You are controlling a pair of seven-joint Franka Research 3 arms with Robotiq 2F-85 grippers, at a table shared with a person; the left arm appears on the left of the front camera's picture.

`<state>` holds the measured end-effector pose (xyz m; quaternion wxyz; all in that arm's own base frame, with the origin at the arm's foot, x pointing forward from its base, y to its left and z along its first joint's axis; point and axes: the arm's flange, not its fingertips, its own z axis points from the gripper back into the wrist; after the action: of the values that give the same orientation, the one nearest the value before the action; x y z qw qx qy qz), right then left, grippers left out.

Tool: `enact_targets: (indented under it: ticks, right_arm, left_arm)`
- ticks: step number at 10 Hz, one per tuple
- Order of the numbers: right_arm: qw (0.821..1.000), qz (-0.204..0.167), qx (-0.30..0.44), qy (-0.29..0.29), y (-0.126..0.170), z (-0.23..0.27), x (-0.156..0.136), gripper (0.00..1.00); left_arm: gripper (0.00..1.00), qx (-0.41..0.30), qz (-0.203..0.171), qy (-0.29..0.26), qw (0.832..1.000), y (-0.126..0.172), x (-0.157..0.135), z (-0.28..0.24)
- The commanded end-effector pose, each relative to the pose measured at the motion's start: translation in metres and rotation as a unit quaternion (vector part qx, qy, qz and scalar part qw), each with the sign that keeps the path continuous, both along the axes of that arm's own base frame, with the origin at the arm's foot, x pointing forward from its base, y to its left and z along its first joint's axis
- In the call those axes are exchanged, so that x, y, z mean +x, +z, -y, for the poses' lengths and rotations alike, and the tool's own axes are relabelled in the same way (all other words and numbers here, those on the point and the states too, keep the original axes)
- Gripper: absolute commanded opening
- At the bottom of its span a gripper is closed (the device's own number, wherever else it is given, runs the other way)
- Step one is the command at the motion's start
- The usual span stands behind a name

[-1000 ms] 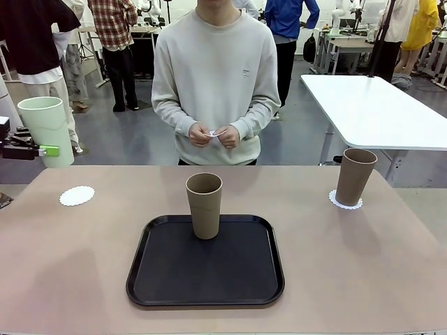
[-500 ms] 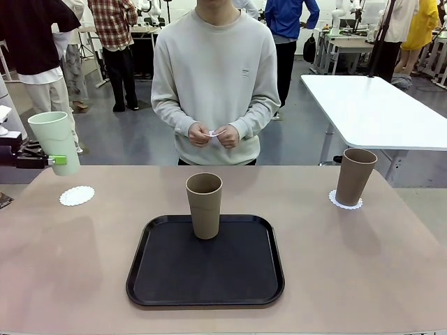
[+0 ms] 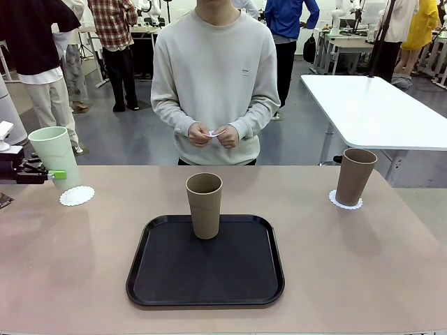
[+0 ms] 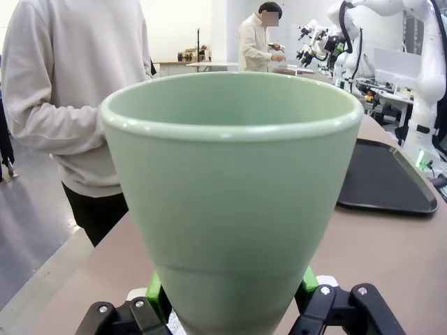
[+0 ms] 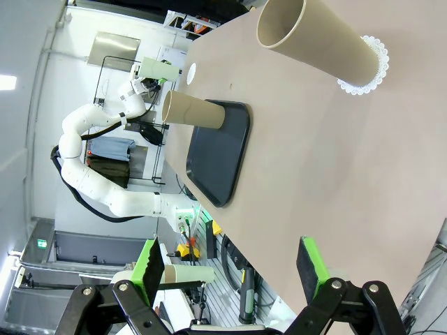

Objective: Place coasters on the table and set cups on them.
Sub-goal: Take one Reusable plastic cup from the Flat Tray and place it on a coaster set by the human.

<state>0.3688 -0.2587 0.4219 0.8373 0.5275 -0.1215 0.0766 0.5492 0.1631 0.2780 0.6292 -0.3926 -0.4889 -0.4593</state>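
While my left gripper (image 4: 230,296) clamps the mint green cup (image 3: 54,155) just beside the bare doily (image 3: 77,196) on the beige table (image 3: 363,265), my right gripper (image 5: 230,269) hangs with jaws apart. A brown cup (image 3: 204,206) stands on the black tray (image 3: 209,279), a second brown cup (image 3: 355,176) on the right-hand doily (image 3: 346,204), with a glossy white table (image 3: 377,105) beyond

The right hand (image 5: 229,264) is black, with green pads (image 5: 311,269) and silver screws (image 5: 331,284).

Mint cup (image 4: 230,188): smooth, matt, faint sheen at rim. Brown cups (image 3: 204,206): matt, plastic-looking. Coasters (image 3: 77,196): thin white lacy paper. Tray (image 3: 209,273): black matt plastic. Bench (image 3: 363,269): smooth matt beige top.
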Motion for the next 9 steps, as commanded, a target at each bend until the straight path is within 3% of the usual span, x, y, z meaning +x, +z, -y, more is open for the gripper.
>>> enact_targets:
  ticks: [1, 9]
  right_arm:
    - [1.0, -0.005, 0.0, -0.004, 0.001, -0.001, 0.0, 1.0]
    - [1.0, -0.005, 0.0, -0.004, 0.001, -0.001, 0.0, 1.0]
  left_arm:
    - [0.83, 0.032, 0.009, 0.015, 0.999, -0.01, 0.014, -0.002]
    - [0.83, -0.003, 0.01, 0.001, 1.0, -0.04, 0.026, -0.004]
